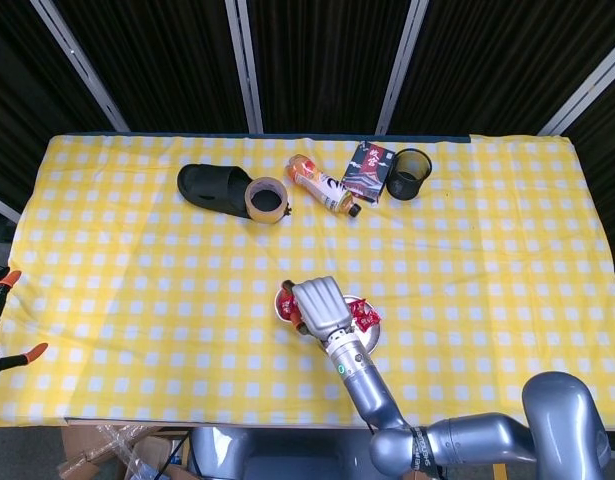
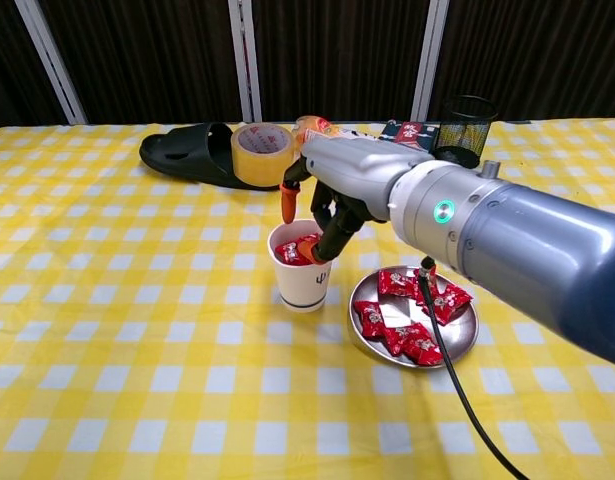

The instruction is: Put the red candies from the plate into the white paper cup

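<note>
Yellow-checked table (image 2: 107, 330): red candies in cup (image 2: 303, 276) and plate (image 2: 465, 340); right robot hand (image 2: 322, 200), fingers spread, empty, above cup.

White paper cup (image 2: 303, 272) sits upright right under the right hand (image 2: 332, 190), red wrappers showing inside. The red candies (image 2: 411, 312) are piled on the round metal plate (image 2: 465, 333), just beside the hand's wrist side.

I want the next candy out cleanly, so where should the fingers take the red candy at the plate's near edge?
Probably across the middle of the near red candy, pinched from straight above. It lies flat by the plate rim, with other wrappers crowding its far side.
</note>
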